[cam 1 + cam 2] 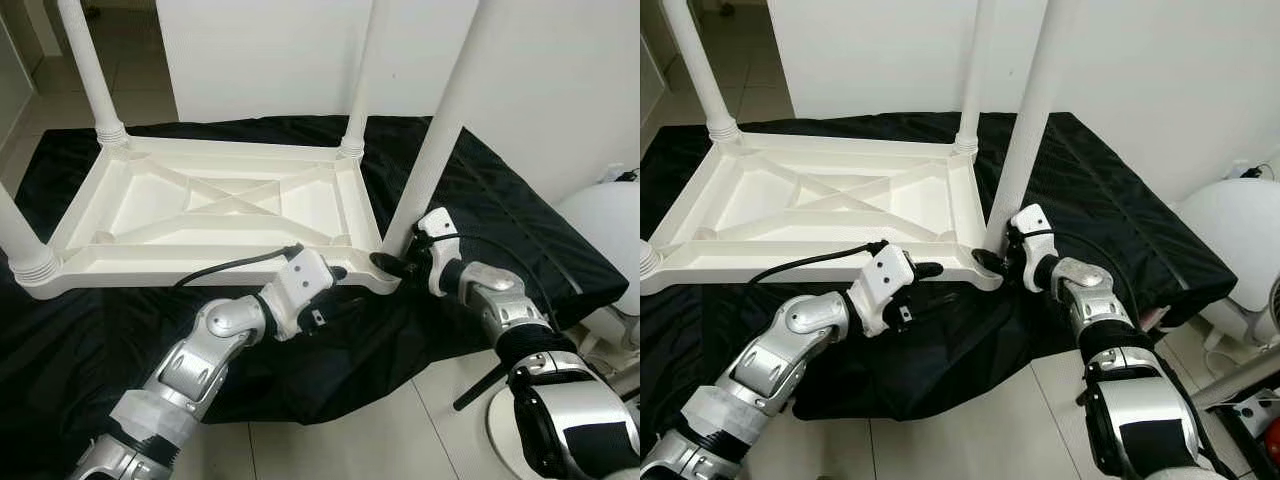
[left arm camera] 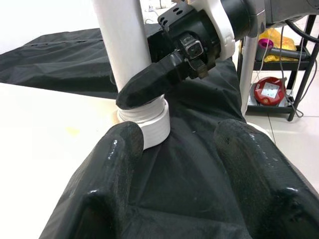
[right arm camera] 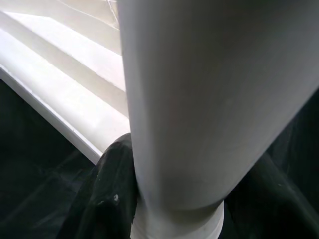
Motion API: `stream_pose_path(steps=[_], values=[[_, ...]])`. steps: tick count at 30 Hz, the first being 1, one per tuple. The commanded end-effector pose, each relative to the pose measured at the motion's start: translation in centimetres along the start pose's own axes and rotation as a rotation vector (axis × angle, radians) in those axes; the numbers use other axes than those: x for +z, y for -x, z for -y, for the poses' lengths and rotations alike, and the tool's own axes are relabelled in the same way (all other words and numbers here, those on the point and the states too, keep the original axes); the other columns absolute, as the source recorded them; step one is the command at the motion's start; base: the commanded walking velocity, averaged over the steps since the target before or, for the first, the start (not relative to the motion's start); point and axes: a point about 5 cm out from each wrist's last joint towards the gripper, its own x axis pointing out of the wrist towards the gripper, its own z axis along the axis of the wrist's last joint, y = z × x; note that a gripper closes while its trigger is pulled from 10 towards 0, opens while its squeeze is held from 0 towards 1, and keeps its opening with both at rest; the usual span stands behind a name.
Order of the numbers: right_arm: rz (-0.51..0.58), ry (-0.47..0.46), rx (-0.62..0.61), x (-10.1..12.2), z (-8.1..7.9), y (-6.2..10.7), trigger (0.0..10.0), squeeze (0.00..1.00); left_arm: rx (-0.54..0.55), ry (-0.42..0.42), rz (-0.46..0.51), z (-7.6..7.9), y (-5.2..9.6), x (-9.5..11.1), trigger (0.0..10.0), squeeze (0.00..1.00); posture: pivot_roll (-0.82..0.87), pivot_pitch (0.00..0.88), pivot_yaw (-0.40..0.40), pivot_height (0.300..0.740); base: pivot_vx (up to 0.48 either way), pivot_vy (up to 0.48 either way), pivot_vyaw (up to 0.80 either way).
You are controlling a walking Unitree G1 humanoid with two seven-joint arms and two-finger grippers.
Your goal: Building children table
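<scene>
Tabletop, white moulded plastic, lies upside down across centre-left of the head views on a black, glossy, creased sheet draped over a table on pale tiled floor. Its underside shows a raised rim and diagonal cross-ribs forming an X. Four smooth round white legs stand up from ribbed collars at the corners: far-left leg at upper left, far-right leg at upper centre, near-left leg at the left edge, near-right leg rising to upper right.

Right gripper, centre-right, is clamped on the near-right leg just above its collar; the wrist view shows black fingers pressed against both sides of the white tube, and the left wrist view shows one matte finger wrapped on it above the threaded ring.

Left gripper, lower centre of the head views, sits at the tabletop's near edge, close to that corner. Its glossy black fingers are spread apart with only sheet between them, gripping nothing; one finger lies just beside the collar.

White wall backs the scene. White rounded object sits at the right edge.
</scene>
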Motion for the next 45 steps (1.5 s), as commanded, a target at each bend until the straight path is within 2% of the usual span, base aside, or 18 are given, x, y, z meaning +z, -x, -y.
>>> stream_pose_path(steps=[1,2,3,4,13,15,17,20,21,23,26,27,29,31,33,39,44,45], values=[[-0.039,-0.005,0.036,-1.2,-0.4,0.3,0.0,0.0,-0.029,-0.004,0.004,0.2,0.0,0.2,10.0,0.0,0.01,0.0,-0.069,0.74,0.0,0.0,0.0],[-0.02,-0.01,0.026,-1.1,-0.5,0.3,7.5,0.0,-0.03,-0.002,0.005,0.3,0.0,0.2,10.0,0.0,0.0,0.0,-0.069,0.74,0.0,0.0,0.0],[-0.02,-0.01,0.026,-1.1,-0.5,0.3,7.5,0.0,-0.03,-0.002,0.005,0.3,0.0,0.2,10.0,0.0,0.0,0.0,-0.069,0.74,0.0,0.0,0.0],[0.002,-0.028,0.016,-1.1,-0.6,0.2,10.0,0.0,-0.031,-0.002,0.005,0.3,0.0,0.1,10.0,0.0,0.0,0.0,-0.072,0.74,0.0,0.0,0.0],[0.05,-0.107,-0.145,-0.6,-0.7,-0.4,10.0,0.0,-0.034,0.001,0.007,0.4,-0.1,0.2,10.0,0.0,-0.01,0.011,-0.074,0.74,0.0,0.0,0.0],[0.09,-0.171,-0.223,-0.2,-1.1,-0.7,10.0,0.0,-0.039,0.007,0.006,0.6,0.0,0.1,10.0,0.0,-0.01,0.015,-0.074,0.74,0.0,0.0,0.0],[0.09,-0.171,-0.223,-0.2,-1.1,-0.7,10.0,0.0,-0.039,0.007,0.006,0.6,0.0,0.1,10.0,0.0,-0.01,0.015,-0.074,0.74,0.0,0.0,0.0],[0.108,-0.236,-0.328,-0.2,-1.7,-0.9,10.0,0.0,-0.044,0.011,0.004,0.8,0.0,0.0,10.0,0.0,-0.02,0.014,-0.076,0.74,0.0,0.0,0.0],[0.107,-0.279,-0.4,-0.4,-2.2,-1.0,10.0,0.0,-0.046,0.012,0.003,0.9,0.0,0.0,10.0,0.0,-0.01,0.014,-0.079,0.74,0.0,0.0,0.0],[0.107,-0.279,-0.4,-0.4,-2.2,-1.0,10.0,0.0,-0.046,0.012,0.003,0.9,0.0,0.0,10.0,0.0,-0.01,0.014,-0.079,0.74,0.0,0.0,0.0],[0.097,-0.339,-0.582,-1.2,-4.4,-1.1,10.0,0.0,-0.053,0.012,0.0,1.0,0.1,-0.1,10.0,0.0,-0.02,0.013,-0.079,0.74,0.0,0.0,0.0],[0.097,-0.339,-0.582,-1.2,-4.4,-1.1,10.0,0.0,-0.053,0.012,0.0,1.0,0.1,-0.1,10.0,0.0,-0.02,0.013,-0.079,0.74,0.0,0.0,0.0],[0.087,-0.362,-0.732,-1.7,-6.0,-0.9,10.0,0.0,-0.058,0.01,0.0,1.1,0.0,-0.1,10.0,0.0,-0.02,0.013,-0.078,0.74,0.0,0.0,0.0],[0.087,-0.362,-0.732,-1.7,-6.0,-0.9,10.0,0.0,-0.058,0.01,0.0,1.1,0.0,-0.1,10.0,0.0,-0.02,0.013,-0.078,0.74,0.0,0.0,0.0],[0.102,-0.38,-0.815,-1.6,-7.2,-0.7,10.0,0.0,-0.061,0.01,0.002,1.1,-0.1,0.0,10.0,0.0,-0.02,0.014,-0.08,0.74,0.0,0.0,0.0],[0.158,-0.38,-0.761,-0.3,-8.6,-0.9,10.0,0.0,-0.067,0.016,0.005,1.3,-0.1,0.0,10.0,0.0,-0.03,0.018,-0.078,0.74,0.0,0.0,0.0],[0.163,-0.36,-0.755,0.0,-8.5,-0.6,10.0,0.0,-0.074,0.018,0.007,1.5,-0.2,0.0,10.0,0.0,-0.03,0.019,-0.081,0.74,0.0,0.0,0.0],[0.162,-0.355,-0.76,0.1,-8.4,-0.4,10.0,0.06,-0.075,0.018,0.008,1.6,-0.2,0.0,10.0,0.0,-0.03,0.019,-0.082,0.74,0.0,0.0,0.0]])
